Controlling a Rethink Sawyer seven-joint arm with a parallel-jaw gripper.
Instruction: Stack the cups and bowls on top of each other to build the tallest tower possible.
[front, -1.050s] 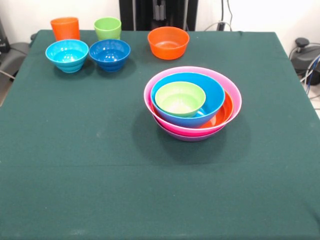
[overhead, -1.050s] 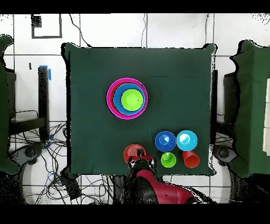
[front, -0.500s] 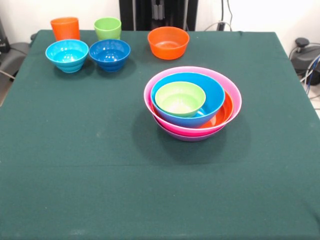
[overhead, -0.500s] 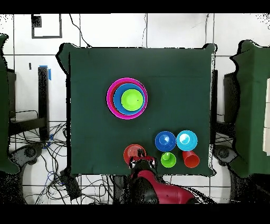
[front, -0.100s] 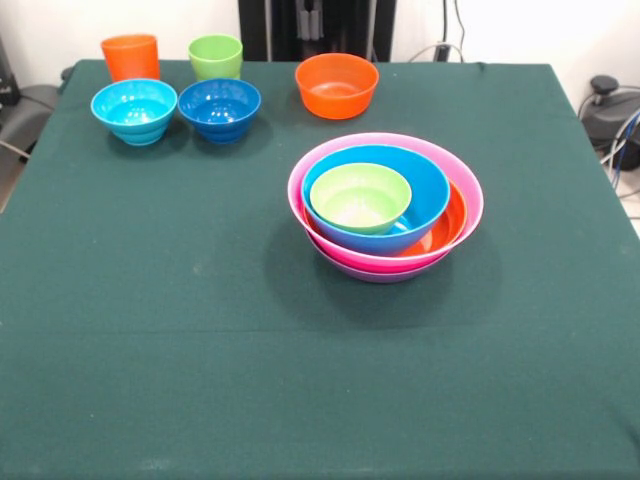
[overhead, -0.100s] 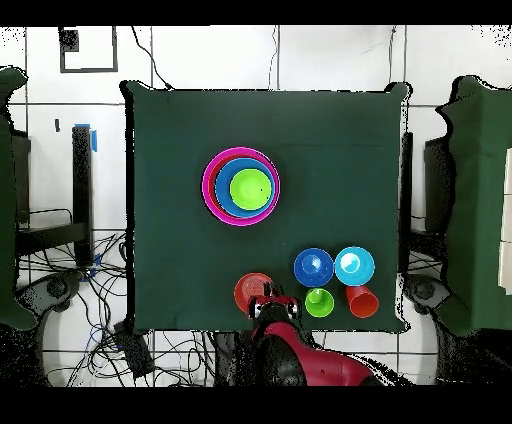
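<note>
From the front I see the tower (front, -0.100s: 385, 205) near the middle of the green worktop (front, -0.100s: 200, 340): a lime green small bowl (front, -0.100s: 360, 197) inside a blue bowl (front, -0.100s: 415, 190), inside an orange one, inside the pink bowl (front, -0.100s: 470, 200), with purple showing underneath. Along the far edge stand the orange cup (front, -0.100s: 130, 57) and lime green cup (front, -0.100s: 215, 56), the light blue bowl (front, -0.100s: 134, 110) and dark blue bowl (front, -0.100s: 219, 108) just before them, and a lone orange bowl (front, -0.100s: 337, 85) well apart. The gripper's fingers show at the top here.

From overhead I see the gripper (overhead, -0.100s: 270, 306) at the worktop's edge beside that orange bowl (overhead, -0.100s: 248, 291); whether it is apart or together I cannot tell.
</note>
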